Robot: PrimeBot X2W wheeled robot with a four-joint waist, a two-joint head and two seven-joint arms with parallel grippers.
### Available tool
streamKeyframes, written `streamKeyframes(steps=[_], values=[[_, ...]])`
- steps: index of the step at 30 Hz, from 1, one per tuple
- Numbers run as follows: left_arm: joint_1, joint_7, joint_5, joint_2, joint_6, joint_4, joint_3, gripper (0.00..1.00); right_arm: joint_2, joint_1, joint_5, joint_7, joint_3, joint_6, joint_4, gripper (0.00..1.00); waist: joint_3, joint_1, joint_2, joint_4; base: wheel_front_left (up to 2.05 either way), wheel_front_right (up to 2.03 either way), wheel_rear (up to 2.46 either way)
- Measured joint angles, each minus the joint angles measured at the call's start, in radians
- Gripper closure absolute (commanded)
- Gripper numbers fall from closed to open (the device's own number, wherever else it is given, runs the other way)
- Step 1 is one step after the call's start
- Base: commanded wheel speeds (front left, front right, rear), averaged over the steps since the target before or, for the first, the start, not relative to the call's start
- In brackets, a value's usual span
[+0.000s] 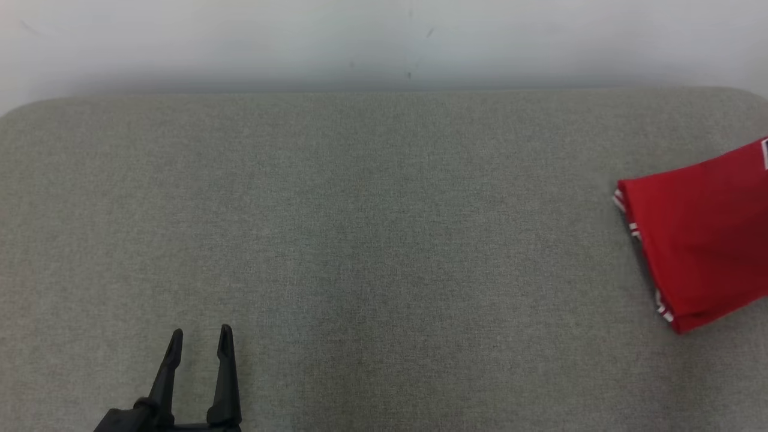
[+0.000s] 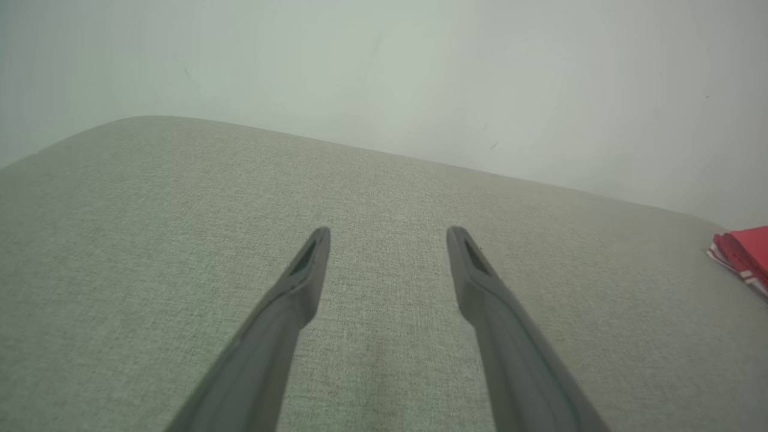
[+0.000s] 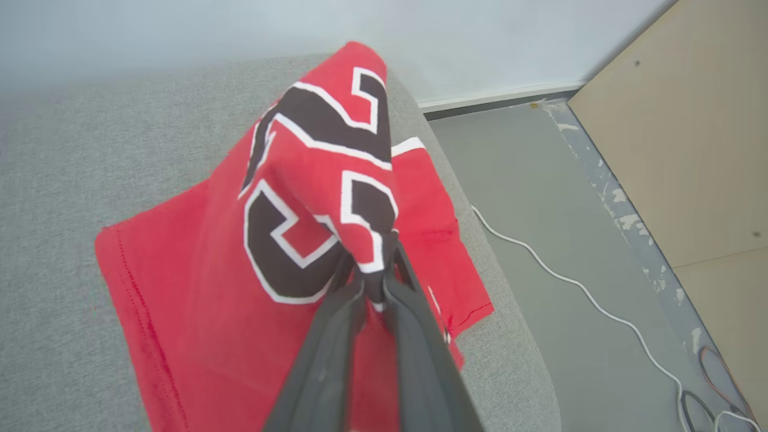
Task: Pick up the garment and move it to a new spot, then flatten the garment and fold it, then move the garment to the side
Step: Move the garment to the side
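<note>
The red garment point(image 1: 702, 234) lies folded at the right end of the grey fabric-covered table point(image 1: 372, 228), close to the rounded corner and partly cut off by the edge of the head view. In the right wrist view the garment point(image 3: 198, 288) shows large black numerals outlined in white. One fold of it is lifted into a peak, while the rest lies flat on the table point(image 3: 60, 180).

The right gripper point(image 3: 375, 279) has its jaws clamped together on that raised fold (right at the edge of a numeral).

The left gripper point(image 1: 201, 331) hovers over bare table at the near left, well apart from the garment. Its jaws stand wide apart with nothing between them. From its own wrist view, the left gripper point(image 2: 389, 231) points across the table toward the pale wall point(image 2: 384, 72), with the garment point(image 2: 747, 249) far off to one side.

Past the table's right edge, a white cable point(image 3: 540, 264) trails over the grey floor point(image 3: 528, 168) beside a tan wooden panel point(image 3: 690, 150).
</note>
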Motion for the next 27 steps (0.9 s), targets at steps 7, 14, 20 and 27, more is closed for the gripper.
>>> streamKeyframes(steps=[7, 14, 20, 27], values=[[-0.037, 0.0, 0.034, 0.001, -0.002, -0.015, 0.001, 0.0, -0.056, -0.002, -0.067, -0.039, -0.089, 0.0, -0.034, 1.0, 0.07, 0.0, 0.0, -0.005, 0.0, 0.0, 0.0], [-0.083, 0.0, 0.056, 0.018, -0.01, -0.03, -0.015, 0.0, -0.083, -0.019, -0.174, -0.152, -0.197, 0.0, 0.025, 1.0, 0.148, 0.0001, 0.0001, -0.007, 0.0, 0.0, 0.0], [-0.099, 0.0, 0.067, 0.042, -0.011, -0.051, -0.031, 0.0, -0.076, -0.029, -0.276, -0.222, -0.295, 0.0, 0.044, 1.0, 0.205, 0.0001, 0.0001, 0.005, 0.0, 0.0, 0.0], [-0.116, 0.0, 0.105, 0.051, -0.011, -0.097, -0.036, 0.0, -0.019, -0.038, -0.361, -0.297, -0.358, 0.0, 0.035, 0.0, 0.234, 0.0, 0.0001, 0.012, 0.0, 0.0, 0.0]])
